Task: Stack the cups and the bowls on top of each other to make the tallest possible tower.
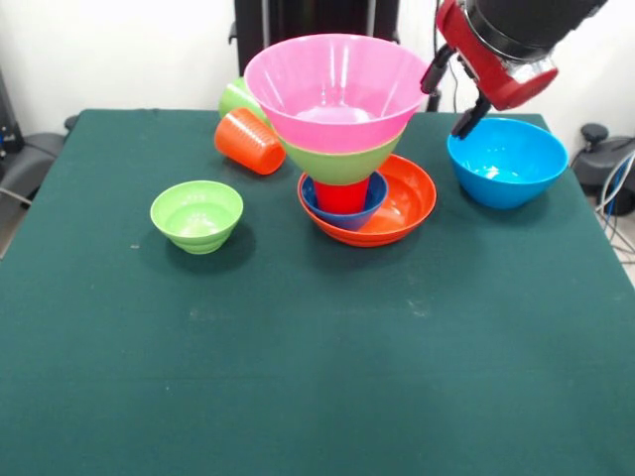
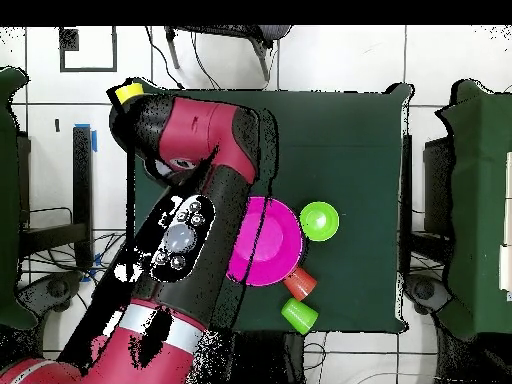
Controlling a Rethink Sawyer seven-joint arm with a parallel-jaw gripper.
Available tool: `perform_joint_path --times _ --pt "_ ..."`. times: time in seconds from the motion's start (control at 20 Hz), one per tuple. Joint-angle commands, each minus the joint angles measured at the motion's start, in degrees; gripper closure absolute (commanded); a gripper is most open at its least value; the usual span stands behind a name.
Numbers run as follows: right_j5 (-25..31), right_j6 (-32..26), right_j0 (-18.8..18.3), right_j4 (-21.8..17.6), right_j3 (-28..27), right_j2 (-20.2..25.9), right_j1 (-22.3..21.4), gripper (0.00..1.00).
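The tower stands mid-table: a wide orange bowl [image 1: 407, 203] holds the small dark blue bowl [image 1: 359, 215]. A red cup [image 1: 342, 195] stands in that, with the large green bowl [image 1: 342, 162] and the huge pink bowl [image 1: 335, 89] above. The pink bowl [image 2: 265, 242] also shows from overhead. My gripper [image 1: 452, 94] is open and empty, hanging above the far left rim of the large blue bowl [image 1: 506, 161]. The small green bowl [image 1: 196, 215] [image 2: 319, 220] sits alone. The orange cup [image 1: 250, 141] [image 2: 299, 284] lies on its side beside the light green cup [image 1: 236, 97] [image 2: 299, 315]. No yellow cup shows in the front view.
My arm [image 2: 190, 230] covers the blue bowl and part of the tower from overhead. A small yellow thing [image 2: 128, 93] sits at a table corner there. The feet of my stand show at both sides of the table.
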Motion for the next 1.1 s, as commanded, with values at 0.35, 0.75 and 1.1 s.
perform_joint_path --times 0.35,0.75,1.1 --pt "14.16 10.84 -0.99 -0.9 -13.99 1.67 6.96 0.0" --pt "17.25 15.96 -0.38 1.59 -16.94 -0.04 8.87 0.0" --pt "15.11 24.24 2.06 5.47 -13.48 -1.35 8.72 0.0"
